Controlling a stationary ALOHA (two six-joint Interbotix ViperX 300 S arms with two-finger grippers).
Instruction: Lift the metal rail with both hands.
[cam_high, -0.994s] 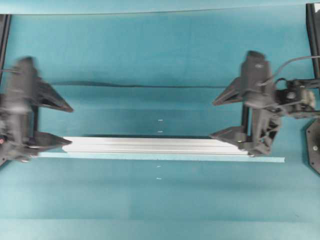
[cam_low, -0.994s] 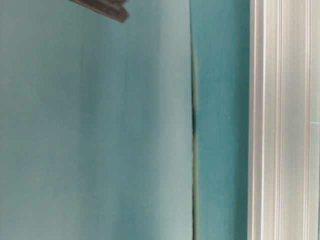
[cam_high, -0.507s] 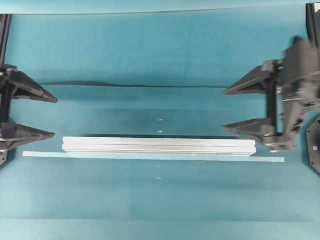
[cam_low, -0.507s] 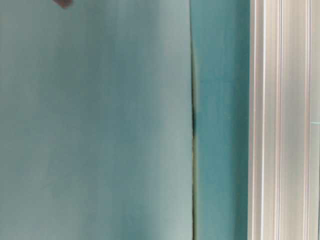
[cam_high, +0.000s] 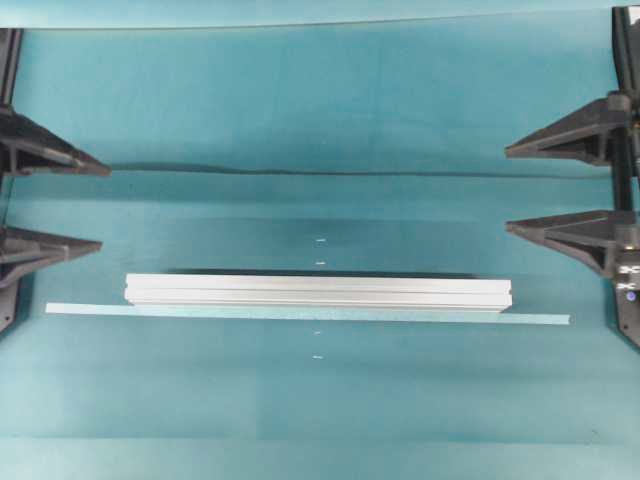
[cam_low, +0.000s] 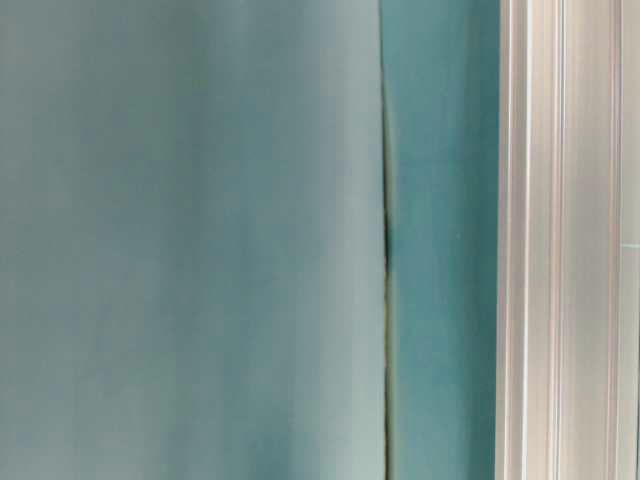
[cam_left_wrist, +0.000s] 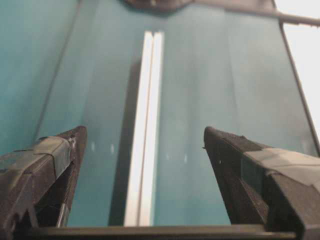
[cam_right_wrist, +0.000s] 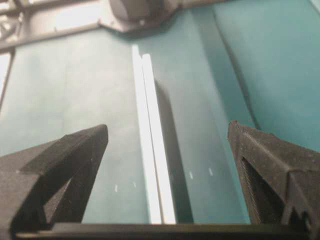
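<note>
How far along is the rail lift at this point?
Nothing looks done: the metal rail lies flat on the teal table beside the pale tape strip. Nothing is in hand: the left gripper and right gripper stand open, clear of its ends. Approach, grasp and lift all remain.

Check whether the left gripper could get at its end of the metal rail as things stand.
Probably yes. The left gripper stands open off the near end of the metal rail, with only bare mat between them; the thin tape strip beside it blocks nothing.
</note>
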